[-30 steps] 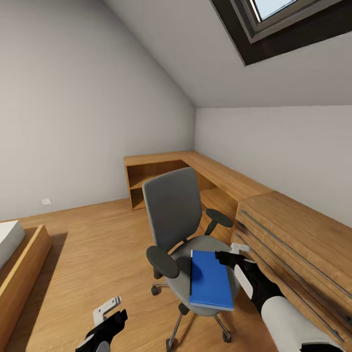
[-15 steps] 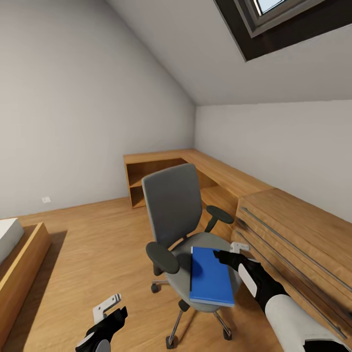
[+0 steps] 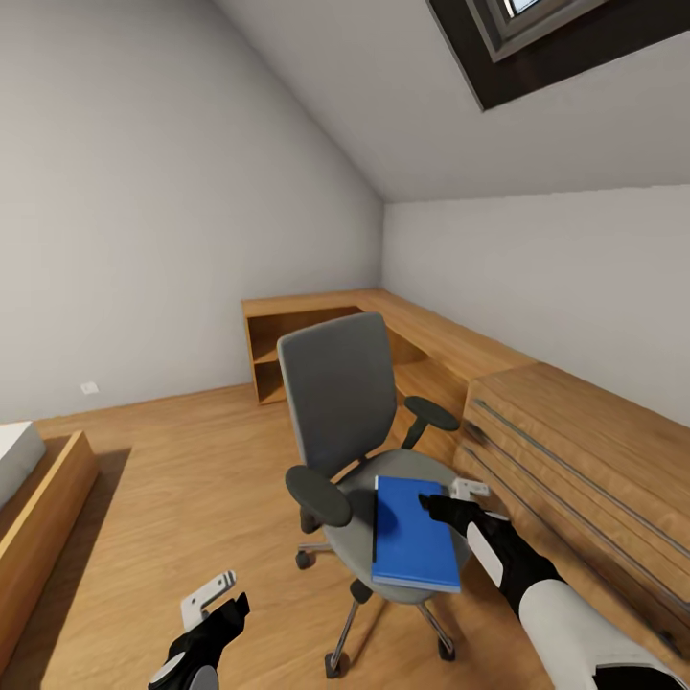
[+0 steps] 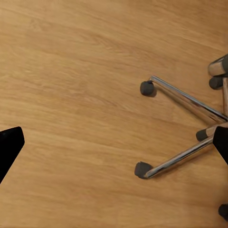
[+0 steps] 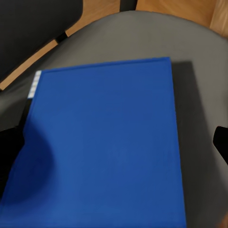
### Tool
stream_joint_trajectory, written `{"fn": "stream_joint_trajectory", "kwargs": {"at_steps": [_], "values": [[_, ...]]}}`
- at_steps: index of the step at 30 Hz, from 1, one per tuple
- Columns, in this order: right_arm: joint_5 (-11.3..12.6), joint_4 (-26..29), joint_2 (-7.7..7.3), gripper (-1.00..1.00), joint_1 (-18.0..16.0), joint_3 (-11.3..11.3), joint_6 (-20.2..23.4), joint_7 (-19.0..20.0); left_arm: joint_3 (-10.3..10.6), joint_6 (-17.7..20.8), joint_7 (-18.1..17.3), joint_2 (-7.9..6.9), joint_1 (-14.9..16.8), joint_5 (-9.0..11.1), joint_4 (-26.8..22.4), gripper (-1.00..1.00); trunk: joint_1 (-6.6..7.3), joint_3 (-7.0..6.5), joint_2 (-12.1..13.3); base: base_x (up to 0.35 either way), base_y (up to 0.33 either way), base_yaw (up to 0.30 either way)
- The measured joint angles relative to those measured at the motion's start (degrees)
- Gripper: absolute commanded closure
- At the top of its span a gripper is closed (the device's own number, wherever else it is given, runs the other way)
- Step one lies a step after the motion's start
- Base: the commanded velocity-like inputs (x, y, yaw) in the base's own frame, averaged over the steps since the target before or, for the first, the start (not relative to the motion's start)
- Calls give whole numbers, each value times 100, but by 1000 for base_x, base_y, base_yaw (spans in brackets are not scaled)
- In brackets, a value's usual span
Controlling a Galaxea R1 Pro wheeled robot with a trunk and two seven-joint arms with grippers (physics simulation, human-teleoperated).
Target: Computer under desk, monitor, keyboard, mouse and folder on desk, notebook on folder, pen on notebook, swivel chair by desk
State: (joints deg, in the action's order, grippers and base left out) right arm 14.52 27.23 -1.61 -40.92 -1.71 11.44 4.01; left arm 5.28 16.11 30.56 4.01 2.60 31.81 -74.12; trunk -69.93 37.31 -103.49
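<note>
1. The right gripper (image 3: 448, 500) hung just over the far right corner of the folder (image 3: 412, 532). In the right wrist view its two dark fingertips (image 5: 9, 152) stood wide apart at either side of the picture, so the jaws were spread and pinched nothing.
2. The folder (image 5: 104, 142) lay flat on the grey seat of the swivel chair (image 3: 340, 402), its blue cover up and a white strip along one edge. Whether the fingers touched it could not be told.
3. The left gripper (image 3: 213, 599) hung low over the wood floor (image 3: 172, 479), near the chair's base and well apart from the folder. In the left wrist view its dark fingertips (image 4: 9, 147) sat at opposite edges of the picture with bare floor (image 4: 71, 95) between them: jaws spread, nothing held.
4. That same view showed the chair's chrome legs (image 4: 185, 99) and black casters resting on the floor.
5. The chair stood upright, its back toward the corner of the room, its round black armrests at either side of the seat.
6. Just beside the chair, on the robot's right, stood a light wooden drawer unit (image 3: 575, 460) with long bar handles.
7. Behind the chair a low wooden shelf unit (image 3: 316, 335) ran into the corner under the sloped ceiling.
8. At the far left, the wooden bed frame (image 3: 38, 517) with its white sheet edged the floor.
</note>
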Motion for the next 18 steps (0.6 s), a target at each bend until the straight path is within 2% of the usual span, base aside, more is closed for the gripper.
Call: {"fn": "stream_joint_trajectory", "kwargs": {"at_steps": [18], "values": [[-14, -56, 12, -100, -1, -25, -27, -74, 2, -15, 7, 2, -1, 0, 3, -100, -395, 323, -722, 0, 0, 0]]}}
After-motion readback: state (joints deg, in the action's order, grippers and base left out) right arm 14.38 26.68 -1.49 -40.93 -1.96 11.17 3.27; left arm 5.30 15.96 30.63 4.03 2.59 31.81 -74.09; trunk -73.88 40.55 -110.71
